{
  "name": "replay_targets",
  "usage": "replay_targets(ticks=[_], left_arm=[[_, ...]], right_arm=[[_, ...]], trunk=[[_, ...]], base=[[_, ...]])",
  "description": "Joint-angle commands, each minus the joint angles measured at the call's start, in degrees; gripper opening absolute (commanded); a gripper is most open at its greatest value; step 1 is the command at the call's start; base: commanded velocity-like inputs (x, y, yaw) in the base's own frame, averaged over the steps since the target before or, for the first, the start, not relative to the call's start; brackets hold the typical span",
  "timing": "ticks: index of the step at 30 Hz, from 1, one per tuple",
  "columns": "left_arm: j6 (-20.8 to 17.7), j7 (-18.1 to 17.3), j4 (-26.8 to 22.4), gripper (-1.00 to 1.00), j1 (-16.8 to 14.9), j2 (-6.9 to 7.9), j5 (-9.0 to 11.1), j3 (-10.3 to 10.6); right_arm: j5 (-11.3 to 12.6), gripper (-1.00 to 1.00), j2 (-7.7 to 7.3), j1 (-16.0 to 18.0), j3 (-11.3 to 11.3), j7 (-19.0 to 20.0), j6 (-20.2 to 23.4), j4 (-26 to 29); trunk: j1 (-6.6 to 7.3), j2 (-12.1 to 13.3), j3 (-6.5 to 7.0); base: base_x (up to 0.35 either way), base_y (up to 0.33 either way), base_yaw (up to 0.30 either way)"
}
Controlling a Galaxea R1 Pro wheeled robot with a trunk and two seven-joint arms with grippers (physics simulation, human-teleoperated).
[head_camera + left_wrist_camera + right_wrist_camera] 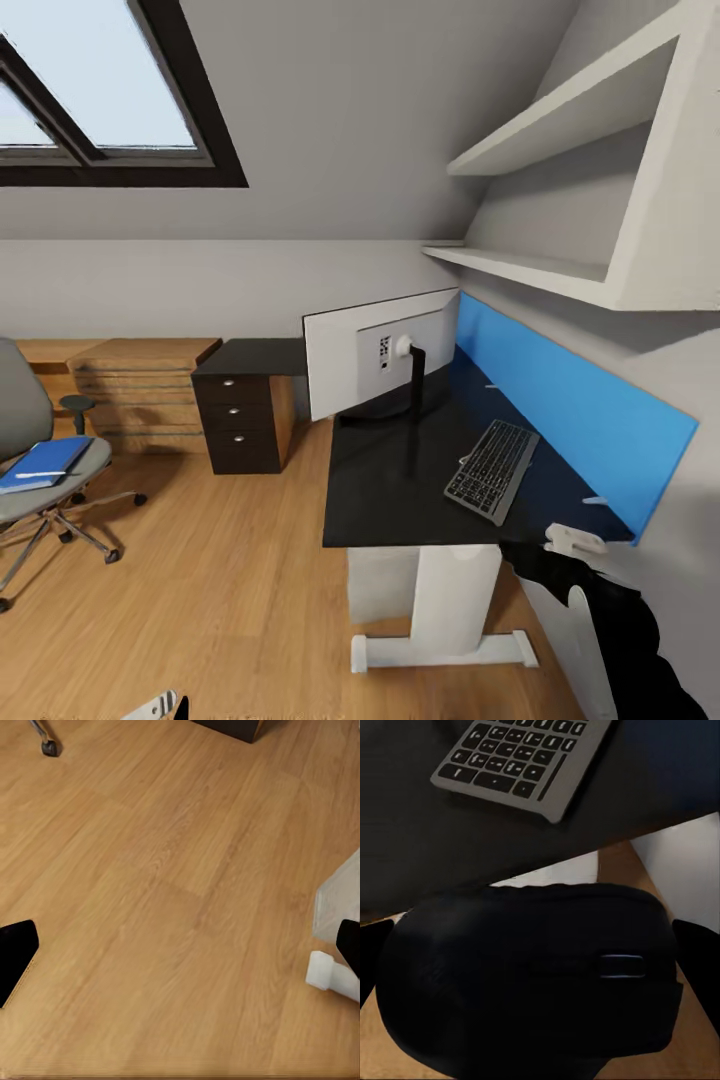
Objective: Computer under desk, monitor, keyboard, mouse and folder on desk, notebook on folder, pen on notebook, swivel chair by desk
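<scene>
Head view: attic bedroom, wood floor, skylight. Desk by blue panel; monitor back faces camera; keyboard long axis runs at a slant to panel. Folder on swivel chair.
Left wrist: bare floor; left gripper fingers spread, holding nothing.
Right wrist: right gripper clamps mouse, at desk edge near keyboard end.

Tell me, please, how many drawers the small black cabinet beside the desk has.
3 drawers show on the black cabinet, stacked one above another on its front, each with a small round knob. It stands on the floor left of the desk, against the wall.
</scene>
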State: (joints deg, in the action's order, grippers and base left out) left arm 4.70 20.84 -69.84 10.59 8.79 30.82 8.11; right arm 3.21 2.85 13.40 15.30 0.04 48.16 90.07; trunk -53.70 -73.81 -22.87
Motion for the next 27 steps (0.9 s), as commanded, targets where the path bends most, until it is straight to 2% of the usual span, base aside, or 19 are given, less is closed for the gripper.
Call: replay_targets(ticks=[1, 6, 10, 13, 18, 23, 24, 26, 27], left_arm=[[0.40, 0.35, -0.03, 1.00, -0.03, 0.09, 0.63, 0.25], [0.40, 0.35, -0.03, 1.00, -0.02, 0.09, 0.64, 0.25], [0.40, 0.35, 0.06, 1.00, 0.01, 0.09, 0.69, 0.30], [0.34, 0.35, 1.33, 1.00, 0.00, 0.09, 0.66, 0.49], [0.31, 0.26, 2.90, 1.00, -0.02, -0.09, 0.50, 0.62], [0.31, 0.15, 2.97, 1.00, -0.02, -1.51, 0.25, 0.82], [0.24, 0.18, 2.96, 1.00, -0.03, -1.92, -1.30, 0.90], [0.20, 0.18, 2.98, 1.00, -0.03, -2.59, -2.05, 0.93], [0.17, 0.18, 3.03, 1.00, -0.04, -2.79, -2.18, 0.93]], right_arm=[[0.27, -1.00, 0.06, 0.04, -0.07, 0.02, 0.26, -0.02], [0.16, -1.00, 0.06, 0.04, -0.52, 0.05, 0.21, -0.72], [-0.51, -1.00, -0.01, 0.04, -3.88, -0.14, -0.95, -2.89], [-1.64, -1.00, 0.03, 0.04, -5.39, -0.69, -3.53, -5.32], [-2.64, -1.00, 0.05, 0.04, -6.37, -2.45, -9.79, -11.19], [-2.99, -1.00, 0.11, 0.04, -8.12, -4.72, -21.36, -25.65], [-2.97, -1.00, 0.15, 0.04, -8.66, -5.04, -31.73, -36.30], [-2.96, -1.00, 0.20, 0.04, -8.74, -5.15, -38.59, -41.15], [-2.95, -1.00, 0.19, 0.04, -8.75, -5.16, -40.01, -42.21]], trunk=[[0.03, -0.04, -0.05], [0.03, -0.04, -0.05], [0.03, -0.04, -0.05], [0.03, -0.04, -0.05], [0.03, -0.04, -0.13], [0.25, 0.36, 0.00], [0.47, 0.76, 0.13], [0.91, 1.56, 0.37], [1.13, 1.96, 0.49]], base=[[-0.294, 0.208, 0.000], [-0.285, 0.219, 0.000], [-0.260, 0.220, 0.000], [-0.114, 0.101, 0.000], [-0.028, 0.025, 0.038], [-0.004, 0.003, 0.070], [0.000, 0.000, 0.115], [0.000, 0.000, 0.131], [0.000, 0.000, 0.137]])
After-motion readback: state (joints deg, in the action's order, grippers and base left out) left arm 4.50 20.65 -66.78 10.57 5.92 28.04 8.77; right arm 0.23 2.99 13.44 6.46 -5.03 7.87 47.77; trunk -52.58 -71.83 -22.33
